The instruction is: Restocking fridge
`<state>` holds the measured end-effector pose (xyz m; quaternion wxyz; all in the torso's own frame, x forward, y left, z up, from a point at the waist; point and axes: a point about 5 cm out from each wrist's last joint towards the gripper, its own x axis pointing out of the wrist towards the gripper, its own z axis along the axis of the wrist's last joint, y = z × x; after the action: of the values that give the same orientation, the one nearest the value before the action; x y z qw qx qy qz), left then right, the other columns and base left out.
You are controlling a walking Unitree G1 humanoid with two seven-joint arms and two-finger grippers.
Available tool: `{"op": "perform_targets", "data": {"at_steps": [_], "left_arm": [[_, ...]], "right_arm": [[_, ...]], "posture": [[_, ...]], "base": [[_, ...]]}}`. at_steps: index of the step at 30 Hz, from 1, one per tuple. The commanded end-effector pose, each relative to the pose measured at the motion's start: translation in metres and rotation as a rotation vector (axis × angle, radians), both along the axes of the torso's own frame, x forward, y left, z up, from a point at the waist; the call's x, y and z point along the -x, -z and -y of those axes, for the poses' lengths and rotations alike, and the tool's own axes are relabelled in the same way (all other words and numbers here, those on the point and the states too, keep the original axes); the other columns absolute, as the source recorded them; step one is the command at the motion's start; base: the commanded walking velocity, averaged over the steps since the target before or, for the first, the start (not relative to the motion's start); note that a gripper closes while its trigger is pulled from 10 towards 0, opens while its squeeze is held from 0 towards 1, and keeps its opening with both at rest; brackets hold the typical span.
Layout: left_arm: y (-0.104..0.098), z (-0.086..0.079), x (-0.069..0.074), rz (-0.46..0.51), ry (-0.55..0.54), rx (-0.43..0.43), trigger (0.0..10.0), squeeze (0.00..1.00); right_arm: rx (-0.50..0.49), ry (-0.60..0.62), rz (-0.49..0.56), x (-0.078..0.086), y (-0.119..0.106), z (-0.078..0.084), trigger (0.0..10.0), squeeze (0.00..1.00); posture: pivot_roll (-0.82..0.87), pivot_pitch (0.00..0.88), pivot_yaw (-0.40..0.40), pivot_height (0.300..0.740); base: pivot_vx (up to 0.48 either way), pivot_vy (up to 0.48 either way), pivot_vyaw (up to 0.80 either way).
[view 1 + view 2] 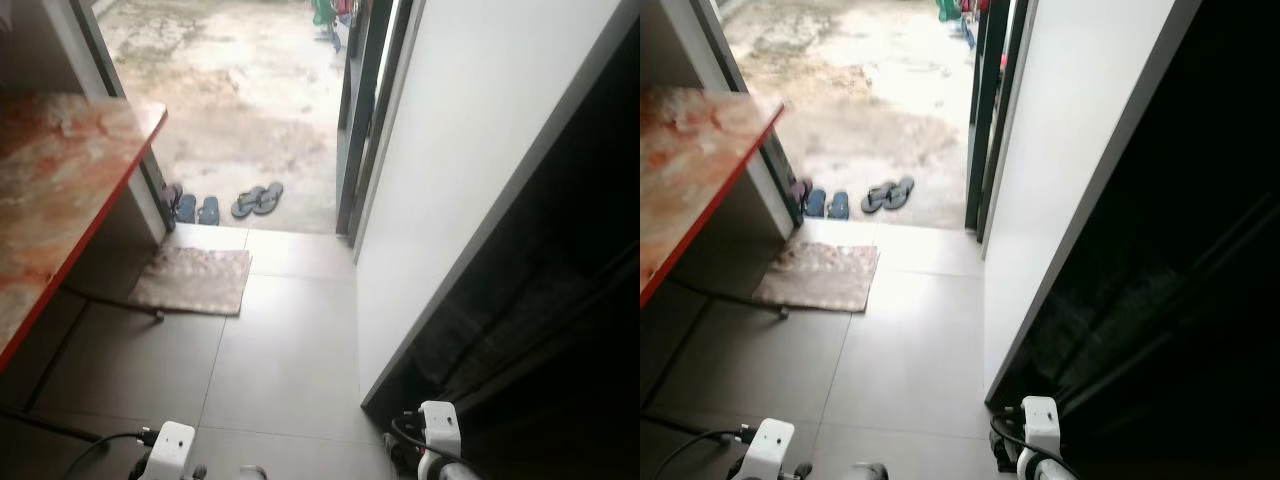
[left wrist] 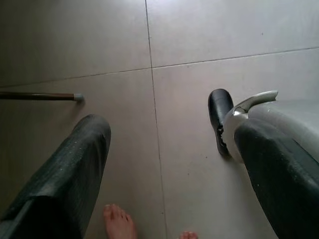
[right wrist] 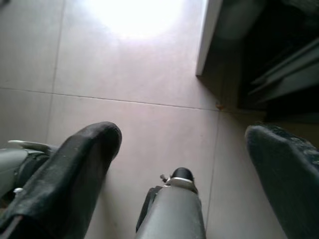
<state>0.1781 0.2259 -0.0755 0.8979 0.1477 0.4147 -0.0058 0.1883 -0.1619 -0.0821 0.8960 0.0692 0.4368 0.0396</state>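
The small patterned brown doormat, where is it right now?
The small patterned brown doormat lies on the grey tiled floor, left of centre, just inside the open doorway beside the red-edged marble counter.

Daylight pours in through the open doorway [image 1: 240,100], washing out the ground outside. The fridge interior [image 1: 560,330] sits almost black. A white glare patch blooms on the floor tiles [image 3: 139,15]. The near fingers [image 2: 65,174] are soft, out of focus.

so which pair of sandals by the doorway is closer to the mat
The blue pair, just above the mat's far edge. The grey pair lies further right, toward the door frame.
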Motion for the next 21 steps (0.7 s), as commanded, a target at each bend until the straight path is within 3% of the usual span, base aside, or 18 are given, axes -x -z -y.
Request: {"op": "perform_targets", "data": {"at_steps": [1, 21], "left_arm": [[0.0033, 0.0051, 0.0038, -0.02, 0.01, 0.01, 10.0, 0.0], [0.005, 0.0091, 0.0058, -0.023, 0.003, 0.02, 10.0, 0.0]], "right_arm": [[0.022, 0.008, -0.036, 0.0107, 0.0046, 0.0102, 10.0, 0.0], [0.029, -0.022, -0.041, 0.0126, 0.0053, 0.0111, 10.0, 0.0]], "posture": [[0.07, 0.156, -0.07, 0.74], [0.07, 0.111, -0.082, 0.74]], "base": [[0.0, 0.0, 0.8], [0.0, 0.0, 0.8]]}}
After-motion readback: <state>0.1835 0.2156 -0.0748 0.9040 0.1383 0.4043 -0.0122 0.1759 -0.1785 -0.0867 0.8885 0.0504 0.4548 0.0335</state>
